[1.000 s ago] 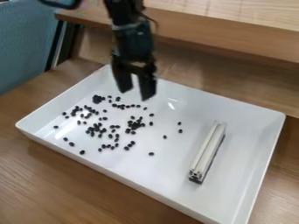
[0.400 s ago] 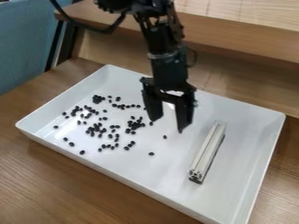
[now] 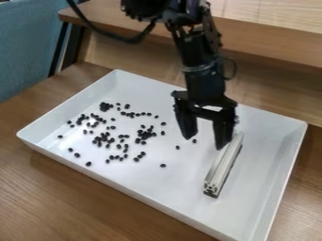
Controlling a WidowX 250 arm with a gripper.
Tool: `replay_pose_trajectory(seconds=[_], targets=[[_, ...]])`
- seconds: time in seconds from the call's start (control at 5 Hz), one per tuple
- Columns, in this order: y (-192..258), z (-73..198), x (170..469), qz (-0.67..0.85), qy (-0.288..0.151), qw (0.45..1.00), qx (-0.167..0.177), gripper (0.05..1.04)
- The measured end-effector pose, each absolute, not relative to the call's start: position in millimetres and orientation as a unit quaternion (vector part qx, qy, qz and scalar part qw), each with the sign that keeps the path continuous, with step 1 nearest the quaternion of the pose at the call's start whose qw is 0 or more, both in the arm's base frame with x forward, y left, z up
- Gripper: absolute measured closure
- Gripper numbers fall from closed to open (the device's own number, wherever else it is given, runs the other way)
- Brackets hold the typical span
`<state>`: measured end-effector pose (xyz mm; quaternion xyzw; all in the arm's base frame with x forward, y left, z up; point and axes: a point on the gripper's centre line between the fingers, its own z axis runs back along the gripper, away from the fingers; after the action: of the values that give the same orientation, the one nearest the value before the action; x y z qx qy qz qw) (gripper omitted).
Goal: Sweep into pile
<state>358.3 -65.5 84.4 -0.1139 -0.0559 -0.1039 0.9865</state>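
Inside the white tray (image 3: 267,207), scattered black beans (image 3: 143,135) and a metal bar (image 3: 221,167); above, pincer (image 3: 204,141) agape.

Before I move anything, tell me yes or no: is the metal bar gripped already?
No, the metal bar lies in the white tray, and the gripper's fingers are spread apart.

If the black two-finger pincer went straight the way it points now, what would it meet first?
Pointing down, the pincer would probably meet the long silvery metal bar first, or the floor of the white rectangular tray just beside it; its height above them is unclear.
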Motion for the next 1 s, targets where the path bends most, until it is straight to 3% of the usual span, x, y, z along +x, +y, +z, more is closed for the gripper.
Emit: replay_pose_trajectory(seconds=[0.6, 0.8, 1.0], targets=[[-85, 53, 372, -0.082, -0.026, 0.994, -0.071, 0.082], [-86, 48, 373, -0.080, -0.020, 0.995, -0.058, 0.127], [-88, 39, 372, -0.073, -0.032, 0.996, -0.050, 0.407]])
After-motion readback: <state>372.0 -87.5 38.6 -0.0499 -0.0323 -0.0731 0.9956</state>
